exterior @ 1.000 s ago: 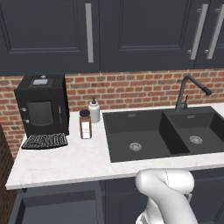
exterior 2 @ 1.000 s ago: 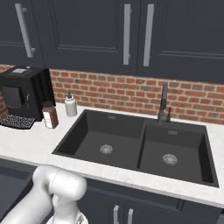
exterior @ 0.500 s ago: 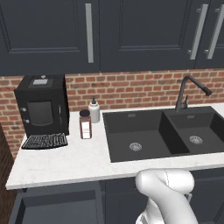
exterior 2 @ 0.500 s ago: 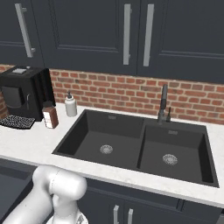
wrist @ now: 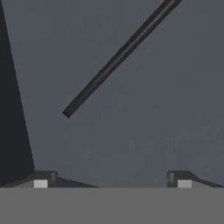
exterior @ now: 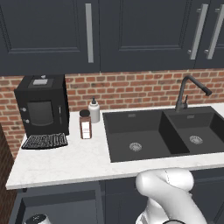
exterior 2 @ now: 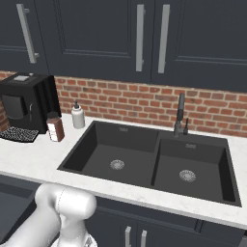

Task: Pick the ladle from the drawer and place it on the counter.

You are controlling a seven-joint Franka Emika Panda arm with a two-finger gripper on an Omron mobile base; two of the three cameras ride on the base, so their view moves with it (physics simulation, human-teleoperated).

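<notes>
In the hand view the ladle shows as a thin black rod lying on the drawer's grey floor, running from the upper right down to its free end at centre left; its bowl is out of frame. My gripper hangs above the floor, open, its two fingertips far apart below the rod's end and touching nothing. The drawer stands pulled out under the white counter at the lower left of the left base view. The drawer's dark side wall rises at the left of the hand view.
On the counter stand a black coffee machine, a brown bottle and a white soap dispenser. A black double sink with a dark faucet takes the right side. Brick wall and tall upper cabinets rise behind.
</notes>
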